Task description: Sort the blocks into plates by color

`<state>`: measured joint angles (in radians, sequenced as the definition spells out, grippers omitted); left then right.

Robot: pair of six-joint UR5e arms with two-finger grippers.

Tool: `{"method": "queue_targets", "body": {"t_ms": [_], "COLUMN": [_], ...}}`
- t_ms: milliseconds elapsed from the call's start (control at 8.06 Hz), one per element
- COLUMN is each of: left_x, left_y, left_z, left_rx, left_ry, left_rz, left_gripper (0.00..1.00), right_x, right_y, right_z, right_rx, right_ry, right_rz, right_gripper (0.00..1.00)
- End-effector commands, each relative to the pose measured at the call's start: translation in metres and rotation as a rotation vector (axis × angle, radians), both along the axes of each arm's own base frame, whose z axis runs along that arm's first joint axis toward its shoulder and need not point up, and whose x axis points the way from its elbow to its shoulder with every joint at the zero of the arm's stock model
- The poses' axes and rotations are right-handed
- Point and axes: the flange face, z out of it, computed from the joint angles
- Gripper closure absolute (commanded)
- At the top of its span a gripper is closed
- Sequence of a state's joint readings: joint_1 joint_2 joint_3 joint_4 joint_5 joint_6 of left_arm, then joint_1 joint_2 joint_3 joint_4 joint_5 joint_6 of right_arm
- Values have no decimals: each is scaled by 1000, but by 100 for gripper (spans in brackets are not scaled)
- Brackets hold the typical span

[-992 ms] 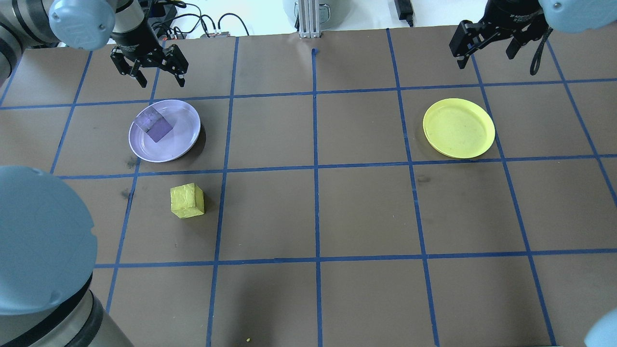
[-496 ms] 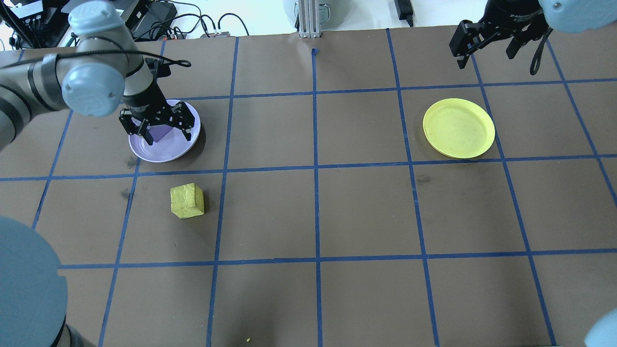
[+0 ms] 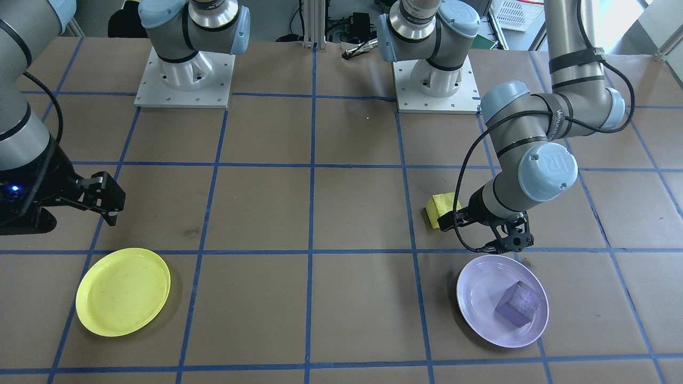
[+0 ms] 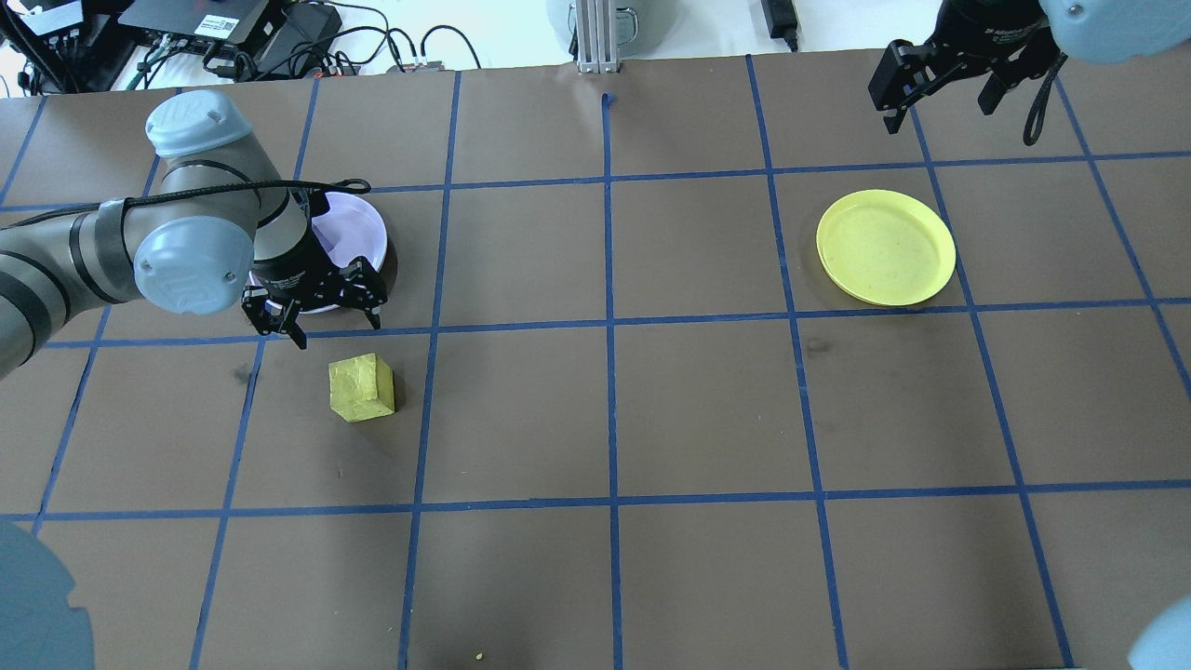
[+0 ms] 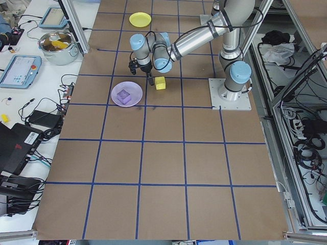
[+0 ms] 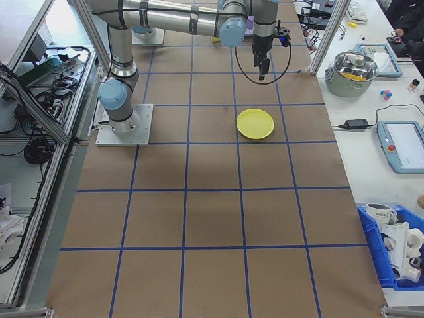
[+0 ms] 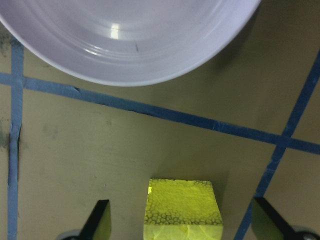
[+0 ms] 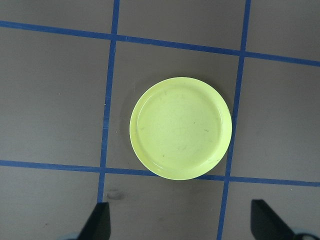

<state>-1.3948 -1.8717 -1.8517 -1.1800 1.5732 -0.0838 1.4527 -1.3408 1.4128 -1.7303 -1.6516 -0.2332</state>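
- Brown paper-covered bench (image 4: 707, 400) with blue tape grid.
- Round bright yellow plastic plate (image 4: 886, 247) on the robot's right.
- Round pale lavender plastic plate (image 3: 483, 288) holds the small purple cube (image 3: 515, 304).
- Left pincer (image 4: 316, 318), spread, hangs between lavender plate and small yellow cube (image 4: 361, 387).
- Right pincer (image 4: 942, 91), spread, hangs high above the yellow plate.

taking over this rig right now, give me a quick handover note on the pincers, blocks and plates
Left pincer: open, empty, between the lavender plate and the yellow block, not touching either.
Right pincer: open, empty, high up, roughly over the yellow plate.
Purple block: lying in the lavender plate. That half is done.
Yellow block: on the table, just robot-side of the lavender plate, far from the yellow plate, which holds nothing.
Left to do: grasp the yellow block and get it into the yellow plate; the left pincer looks lined up for the grasp.
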Motion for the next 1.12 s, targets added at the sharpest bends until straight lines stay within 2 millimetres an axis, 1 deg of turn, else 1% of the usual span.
{"method": "queue_targets", "body": {"t_ms": [0, 248, 372, 496, 620, 868, 992], "left_x": [-9, -10, -10, -11, -12, -13, -12], "left_y": [23, 37, 39, 43, 48, 49, 49], "left_z": [-19, -31, -29, -36, -45, -54, -54], "left_rx": [50, 86, 81, 98, 112, 131, 131], "left_ry": [35, 31, 38, 41, 47, 55, 54], "left_rz": [72, 27, -3, 2, 2, -11, -23], "left_gripper": [0, 0, 0, 0, 5, 69, 77], "right_x": [0, 0, 0, 0, 0, 0, 0], "right_y": [0, -1, -1, -1, -1, 0, -1], "right_z": [0, -1, -1, -1, -1, 0, -1], "right_rx": [0, 0, 0, 0, 0, -1, 0], "right_ry": [-3, 0, -1, -1, -4, -4, -4], "right_rz": [0, 0, 0, 0, 0, -1, 0], "right_gripper": [0, 0, 0, 0, 0, 0, 0]}}
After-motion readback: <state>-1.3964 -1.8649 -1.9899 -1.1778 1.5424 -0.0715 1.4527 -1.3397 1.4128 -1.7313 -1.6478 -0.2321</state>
